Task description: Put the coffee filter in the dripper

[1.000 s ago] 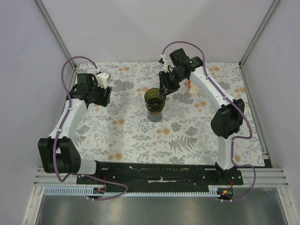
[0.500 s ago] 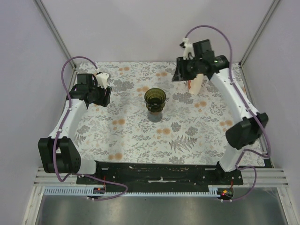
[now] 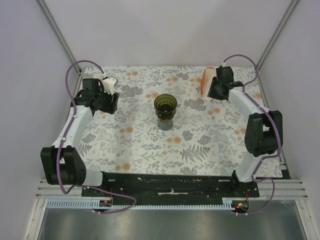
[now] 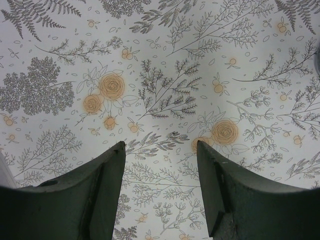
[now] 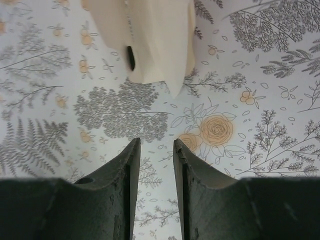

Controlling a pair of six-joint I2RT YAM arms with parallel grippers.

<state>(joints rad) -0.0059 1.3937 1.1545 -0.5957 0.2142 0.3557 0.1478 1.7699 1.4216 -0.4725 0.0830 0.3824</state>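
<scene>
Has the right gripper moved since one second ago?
Yes. In the top view the right gripper went right, away from the dripper, and is now beside the white-and-orange pack.

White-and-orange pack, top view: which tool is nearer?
Right. The right tool hangs close beside the white-and-orange pack, not touching it. The left tool is across the table, on the far side of the dripper.

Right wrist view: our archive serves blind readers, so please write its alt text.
The right tool, its two dark jaws slightly apart and empty, hangs over a floral-printed tablecloth. A cream-white wedge-shaped paper pack sits ahead at the top edge.
</scene>
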